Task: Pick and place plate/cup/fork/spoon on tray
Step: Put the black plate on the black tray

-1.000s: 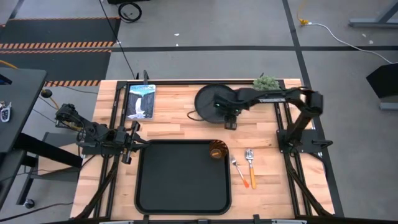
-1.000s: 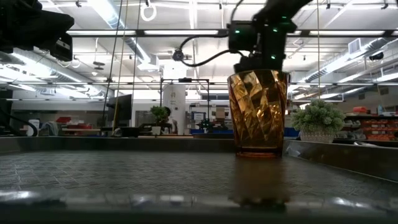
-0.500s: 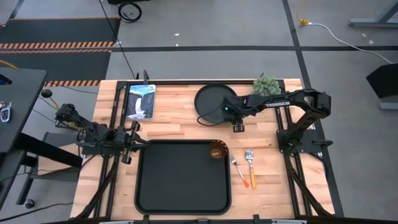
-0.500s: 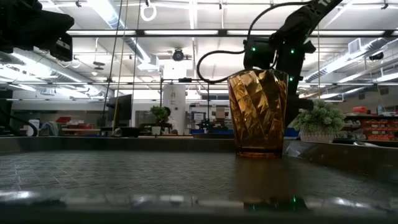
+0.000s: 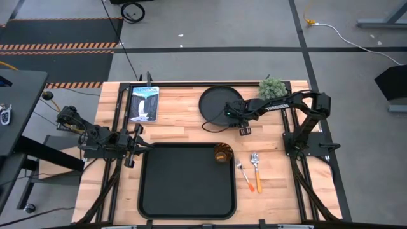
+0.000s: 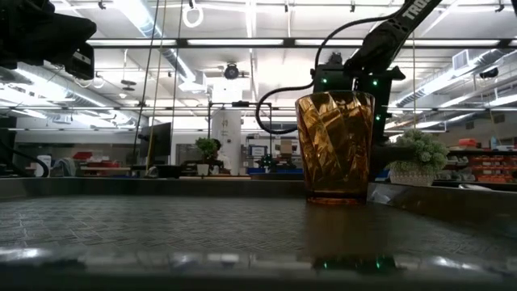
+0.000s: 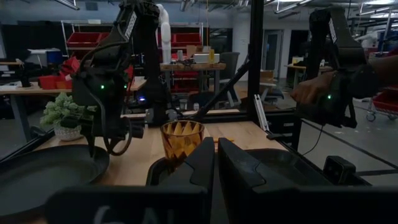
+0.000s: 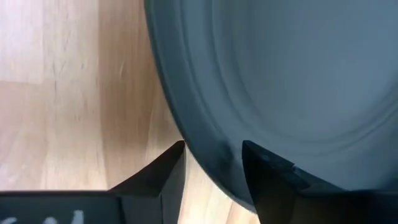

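Observation:
The round black plate lies flat on the wooden table at the far middle. My right gripper hangs over the plate's near right rim, pointing down. It is open, with the rim between its two fingers: one over the plate's inside, one over the wood. The amber cup stands upright in the far right corner of the black tray. The fork and the spoon lie on the wood right of the tray. My left gripper waits shut at the table's left edge.
A picture card lies at the far left and a small green plant stands at the far right, just behind the right arm. A person's hand shows beyond the table in the left wrist view.
My right gripper has come down toward the table and drawn back from over the plate's middle to its near right rim. The plate, cup, fork and spoon have stayed where they were.

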Controlling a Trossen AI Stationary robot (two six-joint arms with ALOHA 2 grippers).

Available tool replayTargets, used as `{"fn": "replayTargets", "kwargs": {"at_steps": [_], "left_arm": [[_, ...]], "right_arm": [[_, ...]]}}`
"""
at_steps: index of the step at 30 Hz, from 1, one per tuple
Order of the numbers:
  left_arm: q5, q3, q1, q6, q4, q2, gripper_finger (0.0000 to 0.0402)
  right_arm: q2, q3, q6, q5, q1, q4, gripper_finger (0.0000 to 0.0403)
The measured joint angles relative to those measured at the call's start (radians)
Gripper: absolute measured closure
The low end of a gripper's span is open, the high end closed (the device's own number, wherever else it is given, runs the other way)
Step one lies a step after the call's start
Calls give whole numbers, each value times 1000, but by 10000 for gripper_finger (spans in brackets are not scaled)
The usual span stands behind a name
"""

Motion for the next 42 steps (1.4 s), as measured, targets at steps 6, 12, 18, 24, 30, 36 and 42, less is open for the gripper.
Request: {"fn": "replayTargets", "kwargs": {"at_steps": [6,12,18,24,30,36,42], "left_arm": [[0,0,0,0,0,0,372],[0,0,0,0,0,0,372],[0,0,0,0,0,0,372],[0,0,0,0,0,0,372],[0,0,0,0,0,0,372],[0,0,0,0,0,0,372],[0,0,0,0,0,0,372]], "right_arm": [[-1,6,2,0,0,-6,295],[-1,7,-1,-10,3,-5,356],[-2,30,-15,-9,29,-35,391],[-2,180,26,-91,55,-159,389],[-1,397,134,-103,107,-341,390],[-1,570,266,-98,243,-383,390],[-1,665,401,-4,440,-316,390]]}}
